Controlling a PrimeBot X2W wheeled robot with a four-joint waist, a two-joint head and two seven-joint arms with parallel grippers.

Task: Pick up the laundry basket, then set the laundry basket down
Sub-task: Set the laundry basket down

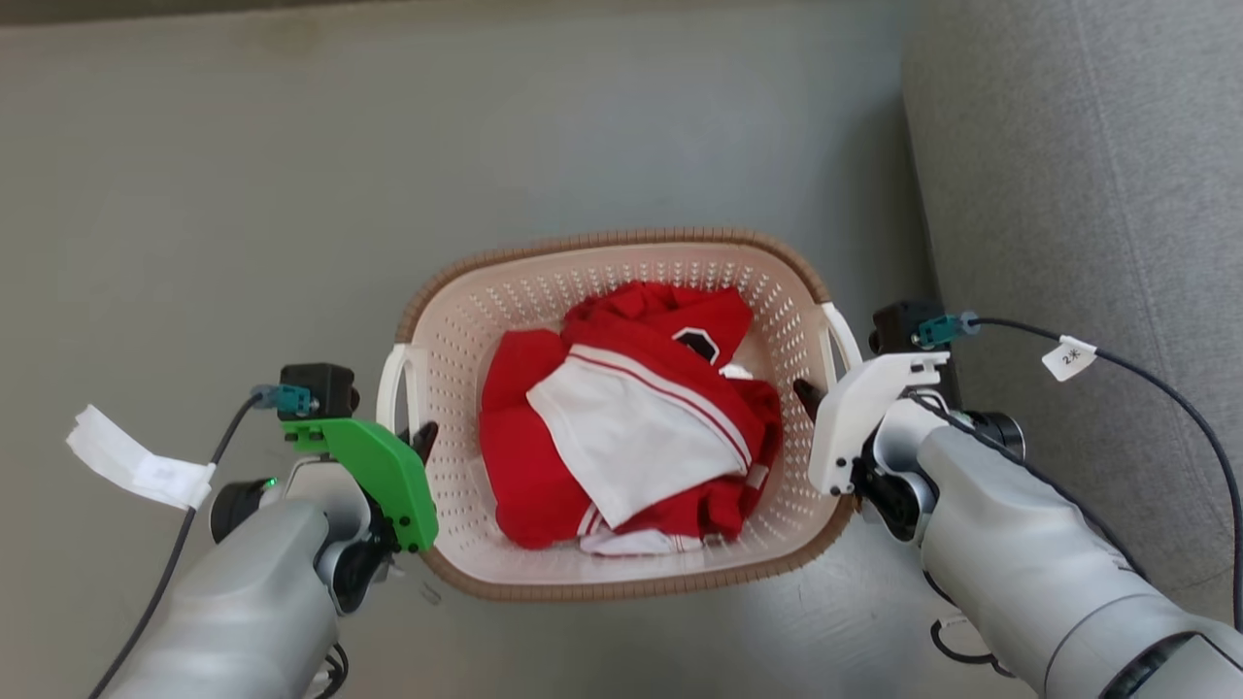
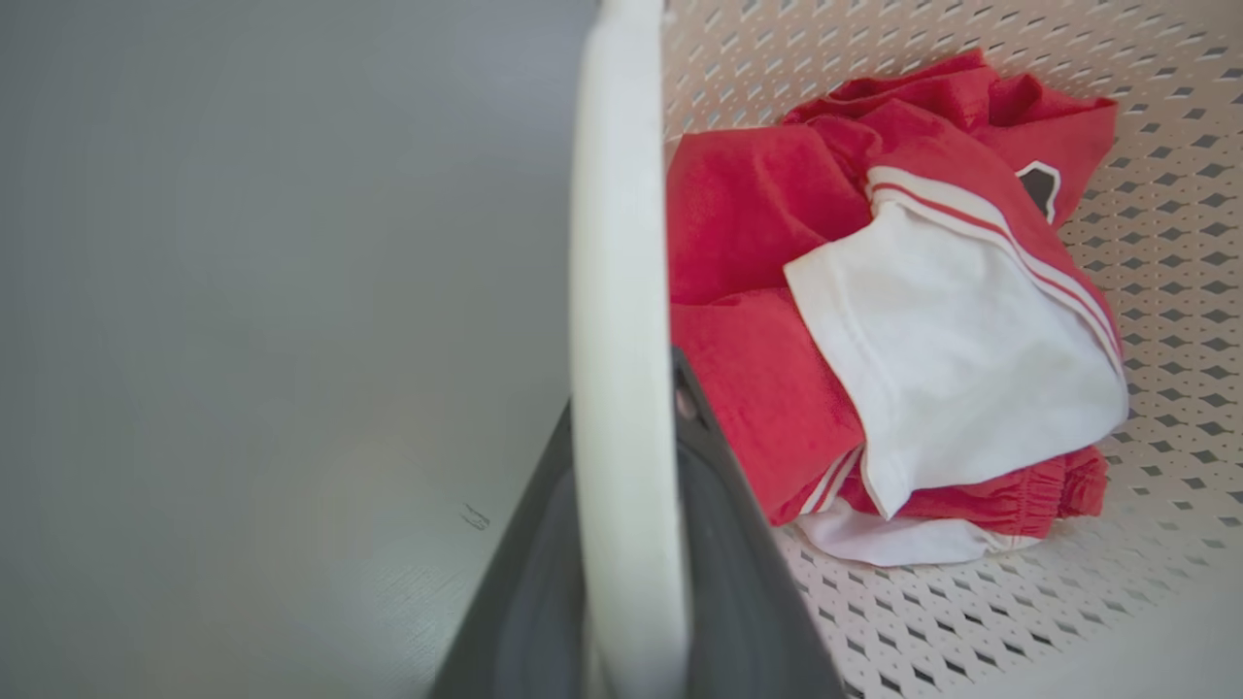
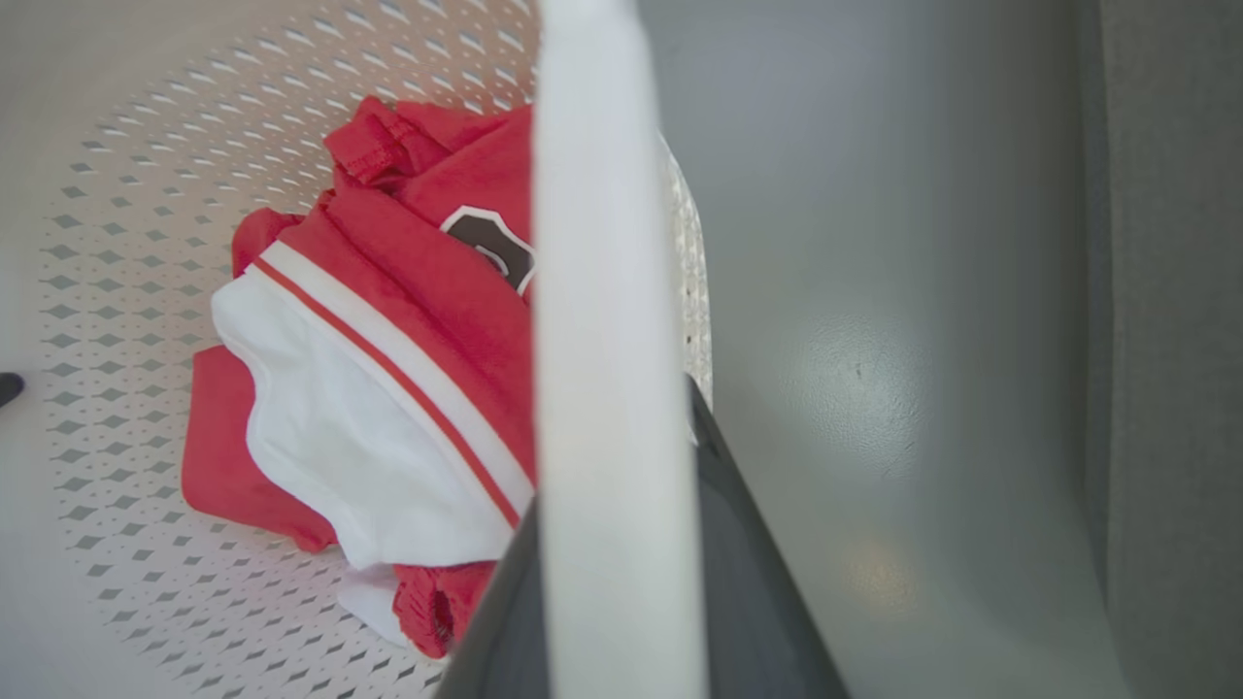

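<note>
laundry basket (image 1: 602, 586) is dead centre over the grey floor (image 1: 194, 194), with red and white clothes (image 1: 621, 417) heaped inside. left gripper (image 1: 419, 442) is at its 9 o'clock pinching the left handle (image 2: 621, 291). right gripper (image 1: 808, 396) is at 3 o'clock pinching the right handle (image 3: 602, 291). both wrist cams show the white bar running between the dark fingers. grabbing opposite sides should keep the load level, i reckon. can't tell if it's off the ground. sofa (image 1: 1088, 194) is at 2 o'clock, near the right arm.

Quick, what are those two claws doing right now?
Left gripper: closed on the left handle of the laundry basket.
Right gripper: closed on its right handle.
</note>
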